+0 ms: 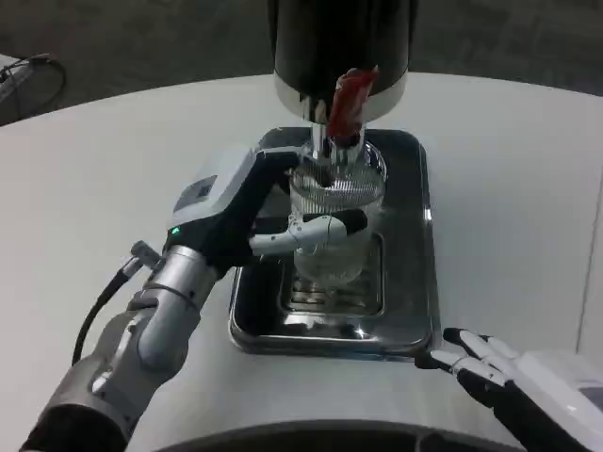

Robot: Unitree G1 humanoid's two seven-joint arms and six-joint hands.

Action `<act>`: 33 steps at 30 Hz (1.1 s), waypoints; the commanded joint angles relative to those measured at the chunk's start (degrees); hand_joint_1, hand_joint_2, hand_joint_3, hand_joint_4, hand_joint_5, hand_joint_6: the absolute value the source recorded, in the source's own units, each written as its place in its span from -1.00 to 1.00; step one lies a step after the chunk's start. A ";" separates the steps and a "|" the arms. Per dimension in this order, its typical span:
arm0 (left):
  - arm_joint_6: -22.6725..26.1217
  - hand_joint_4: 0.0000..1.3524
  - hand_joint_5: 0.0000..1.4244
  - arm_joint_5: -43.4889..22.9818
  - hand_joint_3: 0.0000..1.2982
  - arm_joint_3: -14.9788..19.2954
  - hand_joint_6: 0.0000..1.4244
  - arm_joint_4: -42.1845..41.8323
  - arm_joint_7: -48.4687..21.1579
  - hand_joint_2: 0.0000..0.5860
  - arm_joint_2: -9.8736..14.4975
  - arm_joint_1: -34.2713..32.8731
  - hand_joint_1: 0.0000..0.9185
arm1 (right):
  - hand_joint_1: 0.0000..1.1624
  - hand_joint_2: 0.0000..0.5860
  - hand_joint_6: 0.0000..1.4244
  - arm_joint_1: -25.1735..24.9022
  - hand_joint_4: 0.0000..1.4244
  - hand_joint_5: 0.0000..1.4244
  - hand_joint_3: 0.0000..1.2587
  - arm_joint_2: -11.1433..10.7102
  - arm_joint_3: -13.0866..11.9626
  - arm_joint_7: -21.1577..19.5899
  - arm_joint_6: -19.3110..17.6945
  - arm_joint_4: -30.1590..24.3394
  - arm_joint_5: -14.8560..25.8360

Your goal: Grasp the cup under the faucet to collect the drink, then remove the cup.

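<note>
A: Clear ribbed plastic, that cup point(332, 218). It sits in the centre of the frame, directly beneath the faucet point(330, 146), over the slotted grate point(332, 294) of the steel drip tray point(419, 282).

B: And the left hand point(273, 207)?

A: Wrapped around the cup from the picture's left. One white-and-black finger point(320, 229) crosses the front of the glassy wall, and the rest curl round the far side near the rim. It grips the cup.

B: What is above it?

A: The black dispenser point(339, 42) at the top centre, with a red lever point(350, 99) tilted down just over the spout. Whether liquid is running into the cup, I cannot tell.

B: The right hand point(513, 372)?

A: Lower right corner, held above the white table point(104, 169), fingers spread and holding nothing. Its fingertips point(452, 339) appear just beside the tray's near right corner, and I cannot tell whether they touch it.

B: Anything else?

A: A black cable point(94, 315) loops off the left forearm at lower left.
</note>
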 commanded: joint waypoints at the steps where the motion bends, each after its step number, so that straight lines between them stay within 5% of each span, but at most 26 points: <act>1: -3.00 -0.47 -0.32 -1.60 0.01 1.25 -0.49 -3.02 -0.60 -0.77 1.63 0.33 -0.57 | -0.46 0.60 -0.87 -0.16 -1.00 -1.00 -0.74 0.24 0.67 0.26 0.64 0.41 -0.03; 20: -1.48 -0.56 -0.38 1.21 -0.12 0.71 -0.55 -2.87 -3.53 -0.86 5.42 1.53 -0.69 | -0.40 0.60 -0.79 -0.90 -1.00 -1.00 -0.65 0.03 0.56 0.20 2.86 0.99 2.57; 33: 1.22 -0.87 -0.59 2.86 -0.66 -1.75 -0.65 -1.53 -4.60 -0.87 5.36 0.30 -0.76 | -0.36 0.60 -0.76 -0.73 -1.00 -0.96 -0.64 -1.01 -0.15 -0.09 3.81 1.79 4.69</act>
